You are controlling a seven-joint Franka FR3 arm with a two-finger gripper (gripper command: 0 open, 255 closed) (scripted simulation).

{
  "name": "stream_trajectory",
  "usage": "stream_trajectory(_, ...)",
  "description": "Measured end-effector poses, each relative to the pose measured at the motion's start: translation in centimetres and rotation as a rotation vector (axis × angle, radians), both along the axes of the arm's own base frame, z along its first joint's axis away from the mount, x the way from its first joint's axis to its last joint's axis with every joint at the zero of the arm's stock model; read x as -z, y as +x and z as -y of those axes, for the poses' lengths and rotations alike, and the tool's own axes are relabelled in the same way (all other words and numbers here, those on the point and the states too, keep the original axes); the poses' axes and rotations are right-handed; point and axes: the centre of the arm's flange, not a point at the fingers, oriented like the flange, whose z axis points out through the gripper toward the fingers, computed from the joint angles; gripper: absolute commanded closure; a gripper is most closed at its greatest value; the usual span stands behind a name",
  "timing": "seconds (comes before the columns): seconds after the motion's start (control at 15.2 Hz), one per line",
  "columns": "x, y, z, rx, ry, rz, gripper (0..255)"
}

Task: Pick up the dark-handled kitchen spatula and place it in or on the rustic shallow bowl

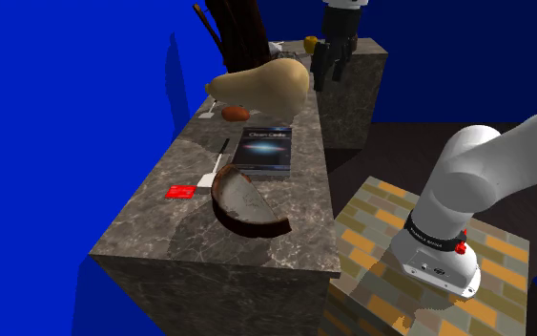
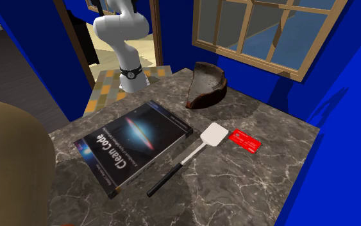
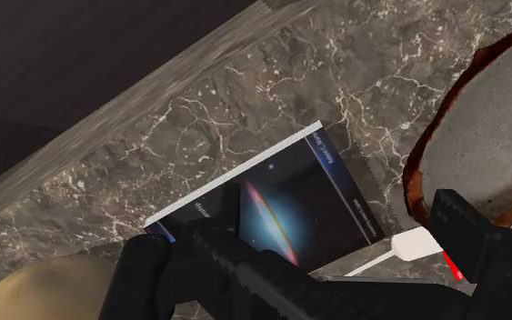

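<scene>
Black fingers spread wide and empty, high over the grey marble bench.
Well below the hand the white-bladed, dark-handled spatula lies flat beside the galaxy-covered book, and the brown, rough shallow bowl sits just past its blade. I'd come straight down, turn the fingers across the thin handle near its middle, and close low against the stone.

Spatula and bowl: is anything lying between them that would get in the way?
Nothing visible does. Bare counter lies between the spatula and the bowl. The book sits beside its handle and the red card beside its white blade, both off that path.
</scene>
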Motion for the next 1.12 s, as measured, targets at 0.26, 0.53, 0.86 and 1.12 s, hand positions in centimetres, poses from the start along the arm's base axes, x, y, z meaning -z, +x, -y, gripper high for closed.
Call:
stream_trajectory(0.26, 1.3, 1.7, -1.9, 0.060, -0.003, -0.003, 0)
stream_trajectory(0.53, 3.7, 4.8, -5.4, 0.176, -0.008, -0.008, 0)
stream_trajectory(0.86, 7.5, 8.9, -9.3, 0.327, -0.013, -0.014, 0)
stream_trajectory(1.12, 10.2, 12.9, -11.8, 0.447, -0.018, -0.019, 0)
